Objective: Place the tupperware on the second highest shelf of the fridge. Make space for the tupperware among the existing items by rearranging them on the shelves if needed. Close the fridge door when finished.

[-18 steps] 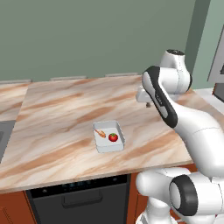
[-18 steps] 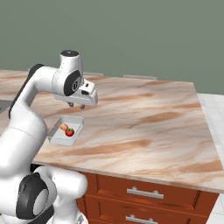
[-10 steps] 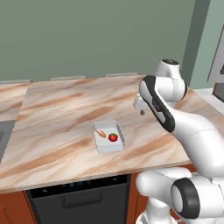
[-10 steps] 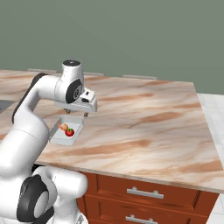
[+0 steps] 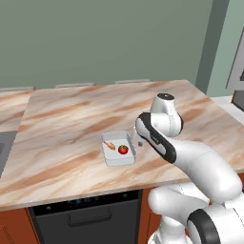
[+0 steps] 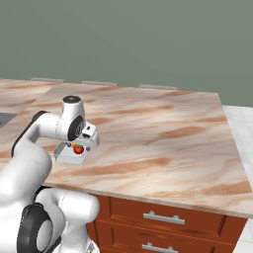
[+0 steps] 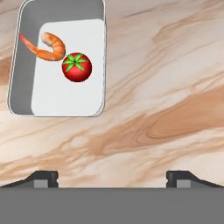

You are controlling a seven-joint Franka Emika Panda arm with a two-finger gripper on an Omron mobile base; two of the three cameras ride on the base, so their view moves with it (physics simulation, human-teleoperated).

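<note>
Nearly all of the task looks to be still ahead: the tupperware [image 5: 118, 148] sits on the desk [image 5: 66, 124] near its front edge, not yet lifted, with a red tomato [image 7: 77, 67] and an orange curled piece [image 7: 46, 47] inside, so shelving it and closing the fridge door remain. The arm folds forward from the base, elbow raised, hand pointing down at the desk. The gripper [image 7: 112, 177] hangs low just beside the tray's right side, its jaws spread wide and holding nothing; in the hand view the tray lies off toward the upper left, so I judge a sideways correction comes first.
</note>
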